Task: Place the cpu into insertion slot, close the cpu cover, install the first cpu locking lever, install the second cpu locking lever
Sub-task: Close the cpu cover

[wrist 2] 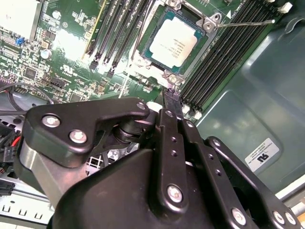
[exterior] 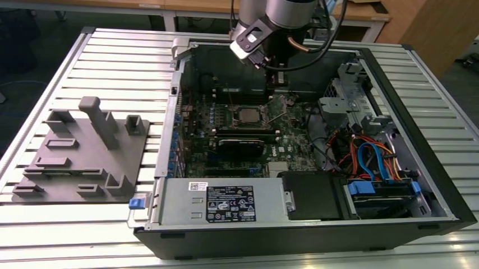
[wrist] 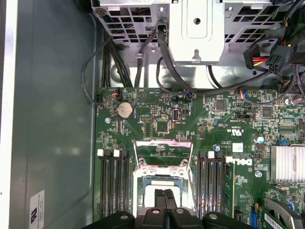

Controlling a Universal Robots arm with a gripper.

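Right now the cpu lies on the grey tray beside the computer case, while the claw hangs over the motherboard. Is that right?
Not quite. The cpu is not on the grey tray; it sits in the insertion slot, as the second wrist view shows. The claw does hang over the motherboard.
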